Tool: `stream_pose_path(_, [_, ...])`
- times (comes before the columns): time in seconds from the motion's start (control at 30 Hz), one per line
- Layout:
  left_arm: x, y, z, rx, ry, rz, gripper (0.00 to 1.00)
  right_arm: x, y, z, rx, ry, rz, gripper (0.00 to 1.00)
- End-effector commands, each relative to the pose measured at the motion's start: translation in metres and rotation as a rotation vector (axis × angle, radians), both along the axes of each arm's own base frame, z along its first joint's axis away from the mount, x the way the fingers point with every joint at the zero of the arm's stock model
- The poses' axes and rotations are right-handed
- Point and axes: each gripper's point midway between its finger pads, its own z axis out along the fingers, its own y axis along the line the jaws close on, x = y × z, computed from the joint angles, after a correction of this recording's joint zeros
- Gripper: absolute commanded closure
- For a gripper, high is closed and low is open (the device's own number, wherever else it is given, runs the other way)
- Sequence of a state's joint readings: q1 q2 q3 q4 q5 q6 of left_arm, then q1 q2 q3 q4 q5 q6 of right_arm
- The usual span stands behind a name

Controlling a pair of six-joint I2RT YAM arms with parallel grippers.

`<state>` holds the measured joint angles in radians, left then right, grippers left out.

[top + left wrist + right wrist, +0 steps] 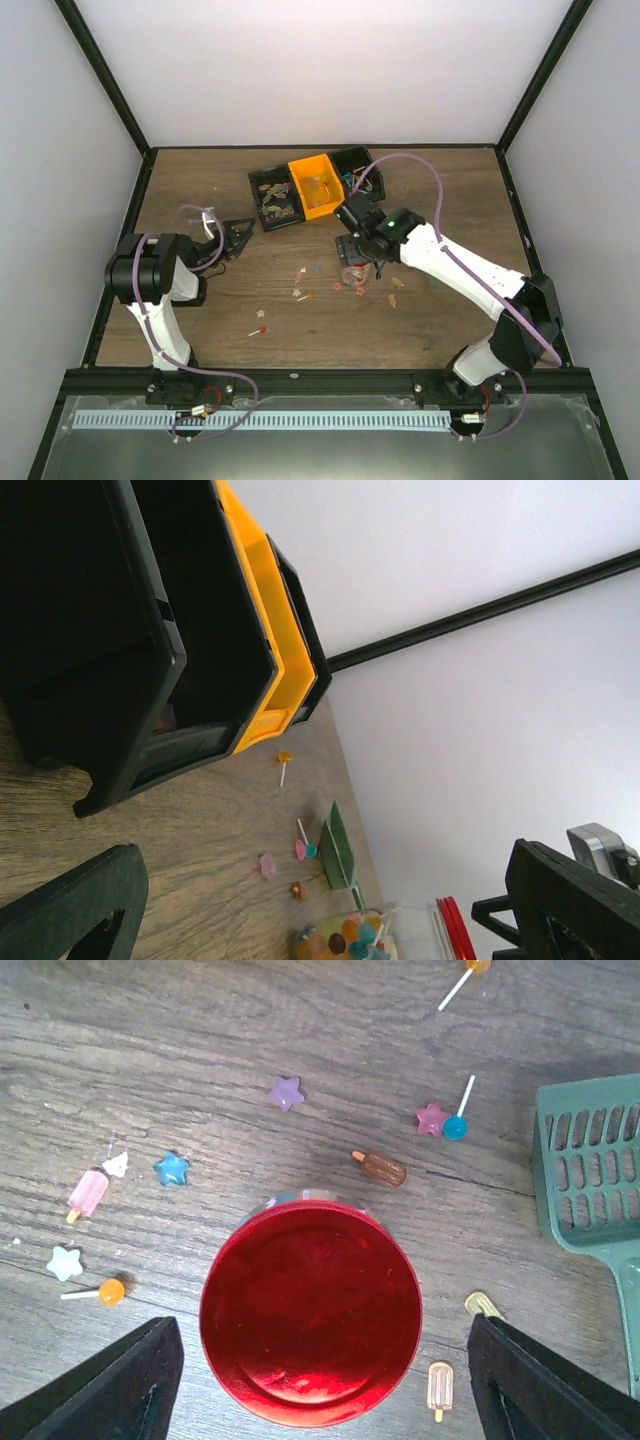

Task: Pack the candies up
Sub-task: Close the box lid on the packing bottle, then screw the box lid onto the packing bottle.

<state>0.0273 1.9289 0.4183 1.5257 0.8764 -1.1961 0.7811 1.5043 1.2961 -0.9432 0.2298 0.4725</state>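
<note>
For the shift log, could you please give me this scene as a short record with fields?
left gripper: open, empty, beside the bins
right gripper: open, fingers either side of the lid, not touching it
lid: red, on the jar
candies: some in the jar, many loose on the table
scoop: green, lying on the table near the jar
bins: two black, one orange between them

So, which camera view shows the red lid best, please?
Right wrist: the red lid fills the centre, seen from above. Left wrist shows only its edge; in the top view the right arm mostly hides it.
</note>
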Motion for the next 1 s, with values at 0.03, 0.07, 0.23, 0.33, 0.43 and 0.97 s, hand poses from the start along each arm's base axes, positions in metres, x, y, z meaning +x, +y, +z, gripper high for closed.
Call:
stream_pose_path(0.03, [-0.007, -0.002, 0.055, 0.032, -0.308, 0.011, 0.0, 0.012, -0.006, 0.035, 0.045, -0.08, -0.031, 0.2])
stream_pose_path(0.07, [-0.009, -0.002, 0.059, 0.039, -0.325, 0.015, 0.0, 0.013, -0.009, 0.038, 0.048, -0.086, -0.038, 0.19])
stream_pose_path(0.23, [-0.018, -0.013, 0.07, 0.059, -0.383, 0.005, 0.0, 0.022, -0.036, 0.051, 0.076, -0.129, -0.1, 0.16])
stream_pose_path(0.33, [-0.024, -0.016, 0.071, 0.083, -0.403, 0.043, 0.0, 0.029, -0.053, 0.064, 0.133, -0.185, -0.137, 0.14])
stream_pose_path(0.43, [-0.027, -0.035, 0.064, 0.172, -0.406, 0.025, 0.0, 0.034, -0.068, 0.077, 0.22, -0.236, -0.17, 0.13])
stream_pose_path(0.97, [-0.092, -0.105, 0.037, 0.756, -0.746, -0.088, 0.0, 0.011, -0.077, 0.151, 0.719, -0.467, -0.053, 0.07])
